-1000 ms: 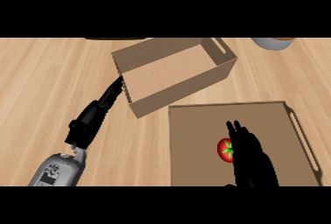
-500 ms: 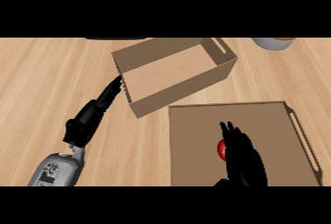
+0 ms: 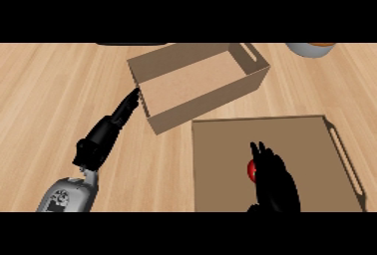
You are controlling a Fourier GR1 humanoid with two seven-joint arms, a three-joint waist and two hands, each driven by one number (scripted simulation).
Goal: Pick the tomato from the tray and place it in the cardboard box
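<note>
Right hand (image 3: 274, 177) covers tomato (image 3: 252, 171) mid-tray (image 3: 221, 144)

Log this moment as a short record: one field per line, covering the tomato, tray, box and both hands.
tomato: red, on the tray, mostly hidden by the right hand
tray: brown, slot handle on its right side, near edge of counter
cardboard box: open, nothing visible inside, up-left of the tray, small gap between it and the tray's far-left corner
right hand: over the tomato, fingers straight
left hand: fingers straight, tips at the box's left wall, holding nothing
bowl: partly visible at top right
task stage: tomato not lifted yet
</note>
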